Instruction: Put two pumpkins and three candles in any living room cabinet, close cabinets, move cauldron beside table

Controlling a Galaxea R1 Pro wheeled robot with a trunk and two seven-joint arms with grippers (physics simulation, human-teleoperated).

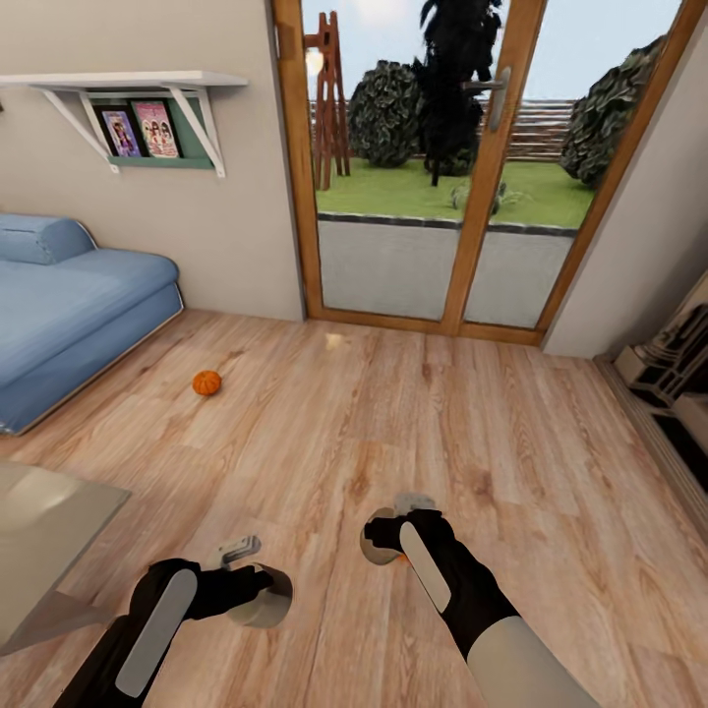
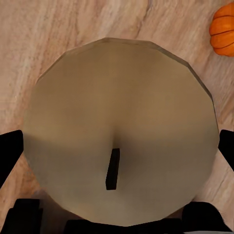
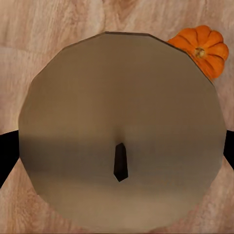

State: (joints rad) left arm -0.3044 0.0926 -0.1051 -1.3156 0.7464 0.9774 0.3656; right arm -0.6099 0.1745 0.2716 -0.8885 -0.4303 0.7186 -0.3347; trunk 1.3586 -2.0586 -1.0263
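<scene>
The blue sofa (image 1: 69, 315) anchors the room; a pumpkin (image 1: 206, 383) lies on the floor just off its near corner. Further from the sofa, the left gripper (image 1: 258, 582) and right gripper (image 1: 388, 536) each clamp a candle (image 2: 119, 131); either could slip during travel

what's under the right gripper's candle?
Wood floor and a pumpkin peeking past the candle rim. Only a small part of that pumpkin is hidden behind the candle. In the head view, an orange sliver shows below the right gripper.
</scene>
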